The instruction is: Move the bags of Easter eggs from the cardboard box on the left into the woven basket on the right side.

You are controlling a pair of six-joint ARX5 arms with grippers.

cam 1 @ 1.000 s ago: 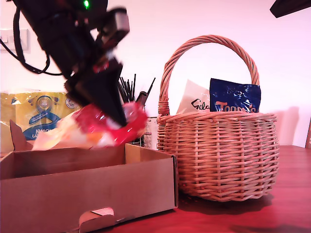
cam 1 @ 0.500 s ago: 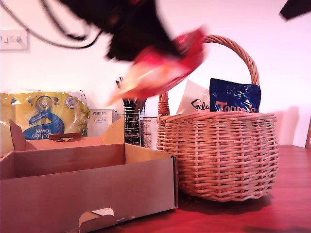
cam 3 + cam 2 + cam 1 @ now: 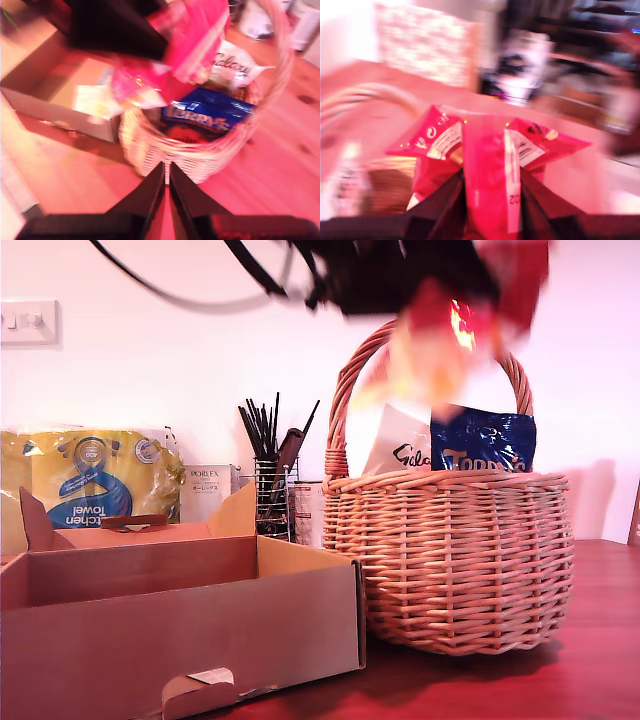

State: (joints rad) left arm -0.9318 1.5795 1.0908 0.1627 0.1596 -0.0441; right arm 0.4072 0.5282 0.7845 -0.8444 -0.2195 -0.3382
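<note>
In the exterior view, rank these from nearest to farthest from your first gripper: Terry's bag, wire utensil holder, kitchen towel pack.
1. Terry's bag: in the basket, just below my first gripper.
2. Wire utensil holder: mid-scene, behind the box.
3. Kitchen towel pack: far at the exterior view's left.

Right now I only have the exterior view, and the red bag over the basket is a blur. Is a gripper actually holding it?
Observer: Yes. In the first wrist view my first gripper is shut on the red bag, one jaw on either side of its middle.
Operator: Where is the other gripper? I can't see it.
Observer: My second gripper is shut on nothing. It hangs clear of the basket, looking down into it.
Operator: Is anything in the box? Its front wall blocks me.
Observer: The second wrist view shows something pale inside the box, too blurred to name.
</note>
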